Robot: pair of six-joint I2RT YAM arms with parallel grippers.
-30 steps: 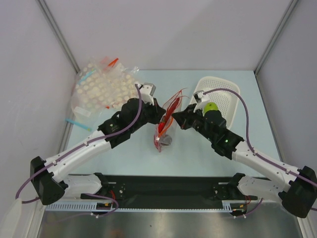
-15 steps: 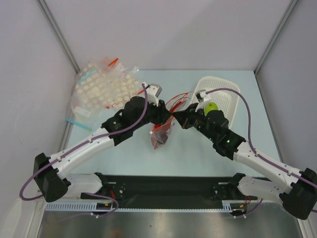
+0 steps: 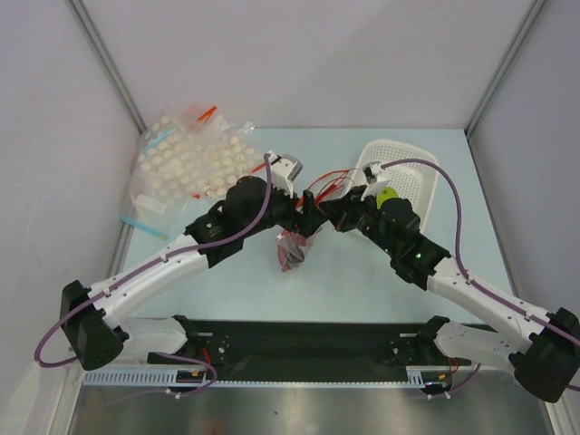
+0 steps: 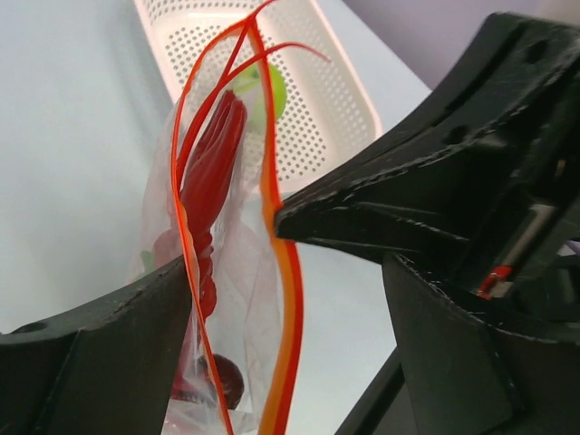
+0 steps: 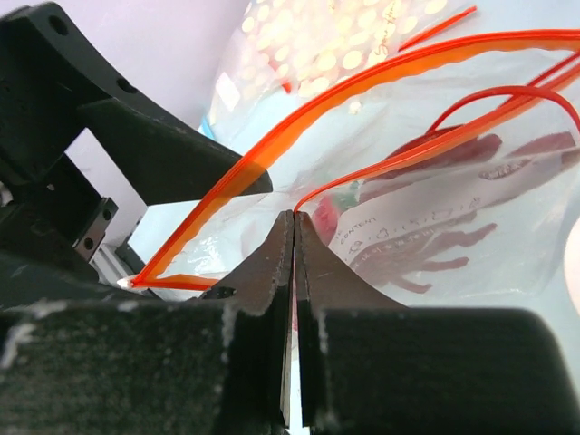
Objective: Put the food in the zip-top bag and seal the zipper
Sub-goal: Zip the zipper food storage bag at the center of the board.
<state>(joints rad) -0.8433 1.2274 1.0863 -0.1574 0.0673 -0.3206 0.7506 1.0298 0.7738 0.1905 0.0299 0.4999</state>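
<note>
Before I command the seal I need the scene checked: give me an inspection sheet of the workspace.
Surface: pale blue-green table; no damage seen.
Job's things: toy lobster inside the zip-top bag; zipper gaping, not sealed.
Clutter: white basket holding a green fruit; pile of dotted bags and a blue-strip bag at the far left.
Tools: left tool open, fingers either side of the bag's mouth; right tool shut on the mouth edge.
Cables: purple cables loop along both arms; the right one arcs over the basket.
Surroundings: plain pale walls; nothing else seen.
</note>
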